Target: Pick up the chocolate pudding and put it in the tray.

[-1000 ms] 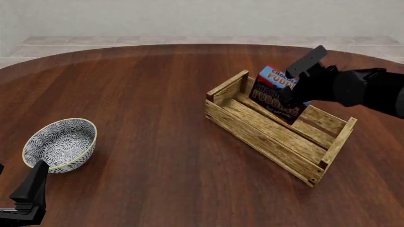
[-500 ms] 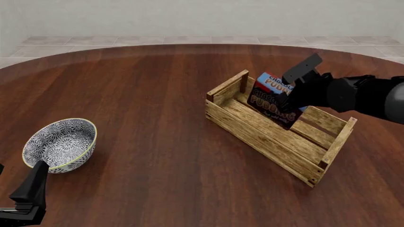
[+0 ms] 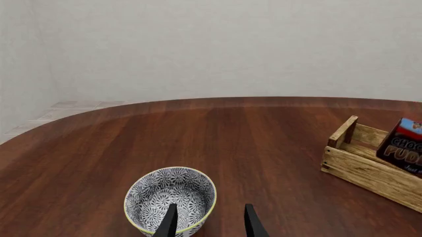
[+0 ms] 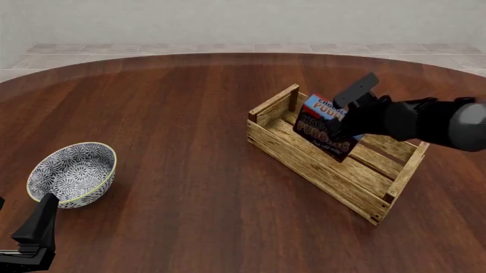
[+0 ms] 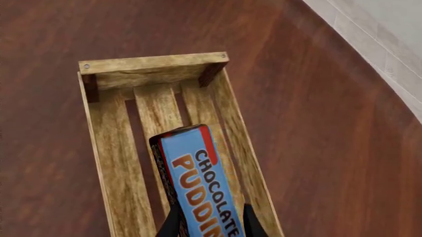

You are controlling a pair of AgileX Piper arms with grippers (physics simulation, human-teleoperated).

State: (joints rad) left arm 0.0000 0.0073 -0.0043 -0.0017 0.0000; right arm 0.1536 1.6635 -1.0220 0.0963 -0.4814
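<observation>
The chocolate pudding (image 4: pixel 322 126) is a small carton with a blue top band and dark brown face, held tilted inside the far end of the tray (image 4: pixel 304 160), a long light-wood slatted crate. My right gripper (image 4: pixel 343 120) is shut on the carton from behind. In the right wrist view the chocolate pudding (image 5: pixel 201 185) sits between the two fingers above the tray's slats (image 5: pixel 125 163). My left gripper (image 4: pixel 34 230) rests low at the front left, and its fingers (image 3: pixel 170 222) stand apart, open, near the bowl. The left wrist view also catches the pudding (image 3: pixel 403 154) in the tray (image 3: pixel 362 170).
A round grey-patterned bowl (image 4: pixel 73 173) stands at the left, just beyond my left gripper; the left wrist view shows the bowl (image 3: pixel 171 198) close ahead. Dark wood table (image 4: pixel 174 114) spreads between bowl and tray. A pale wall lies beyond the table's far edge.
My right gripper has lowered and shifted left with the chocolate pudding, bringing the carton deeper into the tray. The left arm has not moved.
</observation>
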